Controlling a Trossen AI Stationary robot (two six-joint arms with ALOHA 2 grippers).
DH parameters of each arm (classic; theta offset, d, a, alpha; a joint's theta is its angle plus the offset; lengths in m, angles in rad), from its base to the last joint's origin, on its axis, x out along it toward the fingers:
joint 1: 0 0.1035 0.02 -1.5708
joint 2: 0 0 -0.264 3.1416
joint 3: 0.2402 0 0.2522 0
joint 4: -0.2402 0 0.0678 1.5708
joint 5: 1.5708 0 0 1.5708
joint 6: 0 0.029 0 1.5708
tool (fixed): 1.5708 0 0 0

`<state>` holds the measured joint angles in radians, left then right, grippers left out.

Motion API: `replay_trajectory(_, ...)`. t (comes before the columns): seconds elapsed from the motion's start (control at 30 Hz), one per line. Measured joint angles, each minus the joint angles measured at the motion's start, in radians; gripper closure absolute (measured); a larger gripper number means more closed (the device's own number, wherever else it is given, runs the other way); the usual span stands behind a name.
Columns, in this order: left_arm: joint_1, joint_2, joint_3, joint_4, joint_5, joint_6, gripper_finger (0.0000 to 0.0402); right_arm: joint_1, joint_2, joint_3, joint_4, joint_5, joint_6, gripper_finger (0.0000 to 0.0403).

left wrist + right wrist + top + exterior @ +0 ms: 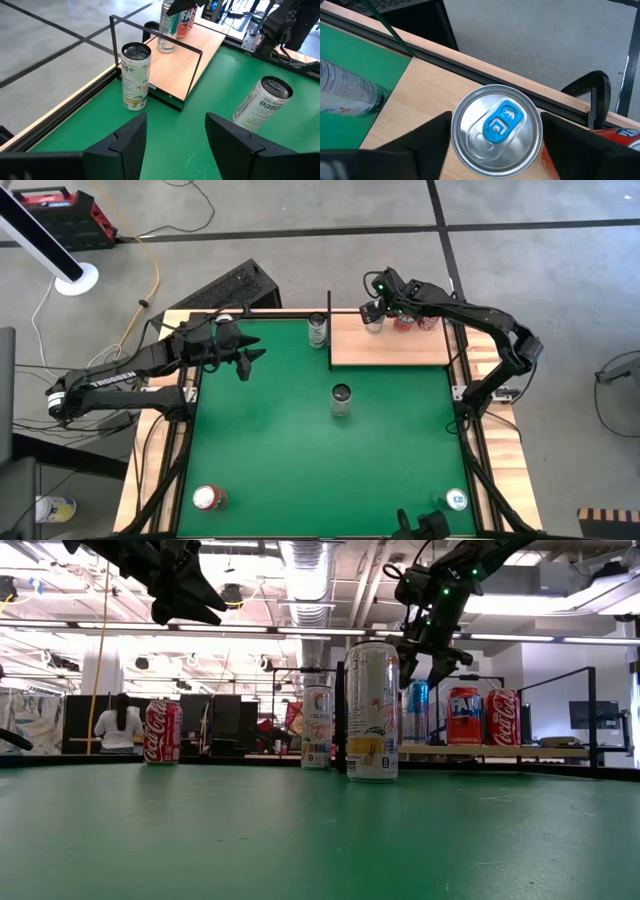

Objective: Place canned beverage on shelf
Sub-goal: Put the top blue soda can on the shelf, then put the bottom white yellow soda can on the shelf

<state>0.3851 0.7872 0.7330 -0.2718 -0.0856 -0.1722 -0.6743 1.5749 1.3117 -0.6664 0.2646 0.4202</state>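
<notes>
The blue-tabbed can (496,131) stands upright on the shelf (400,348) near its far edge, beside two red cans (503,717). Likely light, rigid, slick-walled; best gripped mid-body. The right gripper (492,137) straddles it, fingers spread wide. The left gripper (176,137) hovers open over the felt's far-left corner.

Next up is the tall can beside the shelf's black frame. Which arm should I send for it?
Left. The left gripper hangs open over the green, facing the tall can by the shelf. The right gripper is open over a blue-tabbed can standing on the shelf.
</notes>
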Motion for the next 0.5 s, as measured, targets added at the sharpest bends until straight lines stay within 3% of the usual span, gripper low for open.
replay_trajectory(0.17,0.0,0.0,0.0,-0.001,0.0,0.003,0.0217,0.0,0.0,0.0,0.003,0.0,0.0,0.0031)
replay_trajectory(0.5,0.0,0.0,0.0,-0.008,0.0,0.003,0.0217,-0.003,-0.027,0.056,0.018,0.0,-0.039,0.0031)
